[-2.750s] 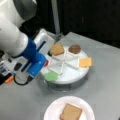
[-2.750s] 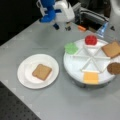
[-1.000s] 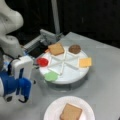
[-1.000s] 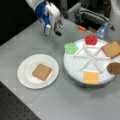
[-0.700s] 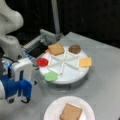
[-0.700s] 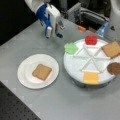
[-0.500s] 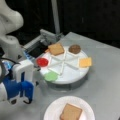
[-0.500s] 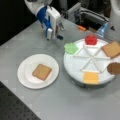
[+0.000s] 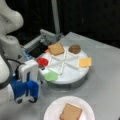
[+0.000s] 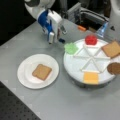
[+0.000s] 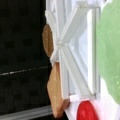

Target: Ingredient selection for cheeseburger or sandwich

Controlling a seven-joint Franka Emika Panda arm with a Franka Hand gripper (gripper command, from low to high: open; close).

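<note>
Front views show one bread slice (image 9: 71, 112) on the plate (image 9: 51, 113); the gripper (image 10: 55, 40), open and empty, hovers at the lettuce's (image 10: 71, 47) nine o'clock.

Glossy white plastic divided tray (image 10: 75, 65), matt grey table (image 10: 62, 100), translucent green lettuce (image 11: 110, 50).

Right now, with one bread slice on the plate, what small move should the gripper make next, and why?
Probably ease the gripper toward the lettuce. It hangs beside the tray, nearest that green piece, holding nothing visible. The plate carries only a bread slice, so a filling seems due.
</note>
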